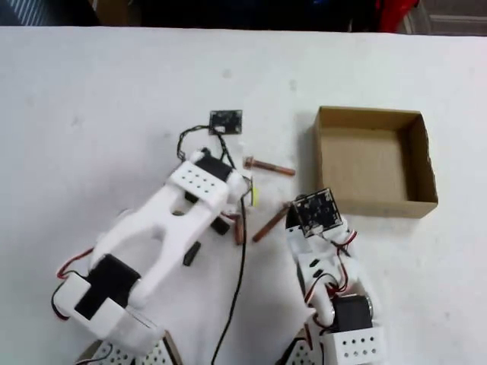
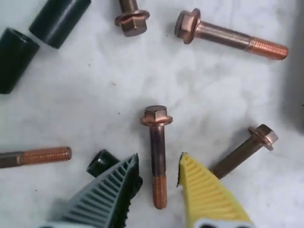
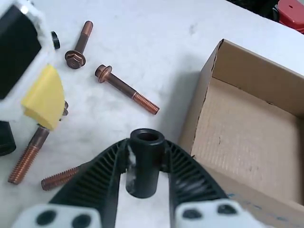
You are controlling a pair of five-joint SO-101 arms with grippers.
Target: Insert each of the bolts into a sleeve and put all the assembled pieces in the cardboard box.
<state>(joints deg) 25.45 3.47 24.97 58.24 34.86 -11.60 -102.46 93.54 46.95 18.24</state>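
My left gripper (image 2: 159, 161) is open just above the table. Its grey and yellow fingers stand on either side of the threaded end of a copper bolt (image 2: 156, 142); in the high view this gripper (image 1: 237, 213) is left of the cardboard box (image 1: 415, 163). Several more bolts lie around it, such as one long bolt (image 2: 230, 35) and another (image 2: 244, 149) by the yellow finger. Two black sleeves (image 2: 59, 19) (image 2: 14, 57) lie together; a third (image 2: 102, 162) is half hidden under the grey finger. My right gripper (image 3: 146, 147) is shut on an upright black sleeve (image 3: 145, 164) beside the open box (image 3: 251, 123).
The left arm's yellow finger (image 3: 45, 97) and white body sit close to my right gripper. Loose bolts (image 3: 126, 89) (image 3: 78, 45) lie between the arms. A black cable (image 1: 242, 274) runs down the table between both arms. White tabletop stretches behind.
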